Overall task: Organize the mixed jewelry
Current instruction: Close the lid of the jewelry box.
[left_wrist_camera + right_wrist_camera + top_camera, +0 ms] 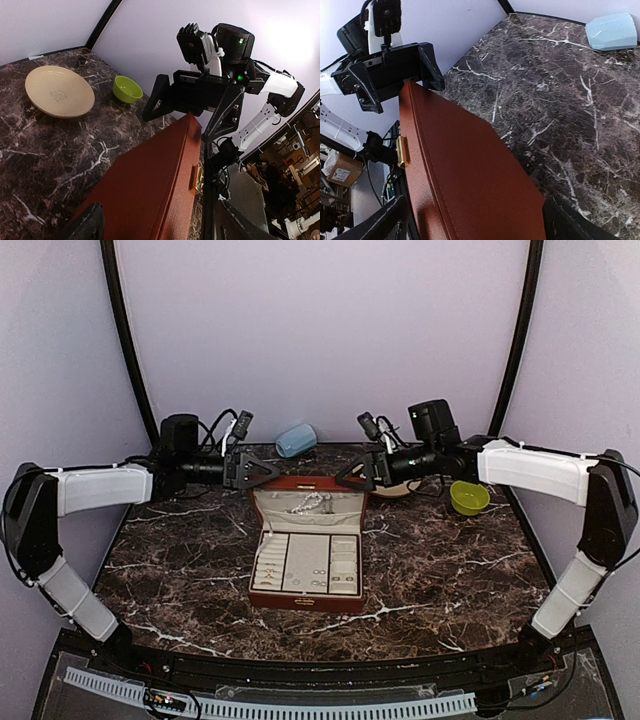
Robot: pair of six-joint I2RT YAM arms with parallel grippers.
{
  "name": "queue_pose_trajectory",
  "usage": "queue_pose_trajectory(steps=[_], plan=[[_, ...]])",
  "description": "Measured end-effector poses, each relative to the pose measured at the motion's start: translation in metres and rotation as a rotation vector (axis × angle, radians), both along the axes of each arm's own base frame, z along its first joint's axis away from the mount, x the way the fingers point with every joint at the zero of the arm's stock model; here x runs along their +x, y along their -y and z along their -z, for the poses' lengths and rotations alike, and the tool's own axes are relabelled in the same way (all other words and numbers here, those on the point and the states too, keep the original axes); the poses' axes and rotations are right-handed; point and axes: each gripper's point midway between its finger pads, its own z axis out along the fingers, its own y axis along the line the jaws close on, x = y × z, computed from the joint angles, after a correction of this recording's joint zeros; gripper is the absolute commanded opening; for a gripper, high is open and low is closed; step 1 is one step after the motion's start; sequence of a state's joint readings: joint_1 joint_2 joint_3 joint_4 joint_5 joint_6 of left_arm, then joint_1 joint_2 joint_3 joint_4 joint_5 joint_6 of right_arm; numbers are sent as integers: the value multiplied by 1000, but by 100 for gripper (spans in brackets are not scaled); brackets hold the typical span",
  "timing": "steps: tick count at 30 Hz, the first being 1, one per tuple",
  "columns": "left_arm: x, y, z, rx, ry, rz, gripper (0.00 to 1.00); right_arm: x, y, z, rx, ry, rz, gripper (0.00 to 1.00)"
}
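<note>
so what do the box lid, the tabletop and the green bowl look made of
Box lid: likely leather or faux leather, red-brown; fine grain, a seam line near the edge, soft sheen. Tabletop: marble or marble-look surface, dark brown with white veins, slightly glossy. Green bowl: smooth, evenly lime; glazed ceramic or plastic, can't tell.

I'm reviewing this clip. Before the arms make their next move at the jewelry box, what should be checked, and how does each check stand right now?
1. Left claw jaws open, holding nothing: ok.
2. Right claw jaws open, holding nothing: ok.
3. Box lid standing upright, with one claw at each top corner: ok.
4. Whether either claw touches the lid's corners: cannot tell.
5. Bead strand lying against the lid lining, small silvery pieces in the tray compartments: ok.
6. Nothing hanging over the box rim: ok.
</note>
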State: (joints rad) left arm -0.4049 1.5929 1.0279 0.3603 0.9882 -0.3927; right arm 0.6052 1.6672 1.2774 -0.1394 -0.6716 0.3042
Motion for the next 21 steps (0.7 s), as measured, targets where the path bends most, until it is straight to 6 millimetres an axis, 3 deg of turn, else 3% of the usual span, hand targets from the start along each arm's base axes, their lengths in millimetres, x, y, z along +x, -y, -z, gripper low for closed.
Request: queue_pose_trajectory(steps=[6, 11, 14, 17, 21], plan=[[-45, -8, 12, 39, -40, 52, 78, -53, -8, -5, 8, -32, -86, 92], [-77, -20, 28, 96, -84, 68, 76, -94, -14, 14, -39, -93, -119, 86], [-91, -32, 28, 132, -67, 29, 66, -108, -10, 24, -70, -119, -73, 80], [-99, -43, 16, 155, 1, -42, 55, -114, -8, 26, -80, -132, 10, 70], [-111, -44, 8, 181, 69, -103, 46, -126, -18, 33, -84, -154, 85, 56]])
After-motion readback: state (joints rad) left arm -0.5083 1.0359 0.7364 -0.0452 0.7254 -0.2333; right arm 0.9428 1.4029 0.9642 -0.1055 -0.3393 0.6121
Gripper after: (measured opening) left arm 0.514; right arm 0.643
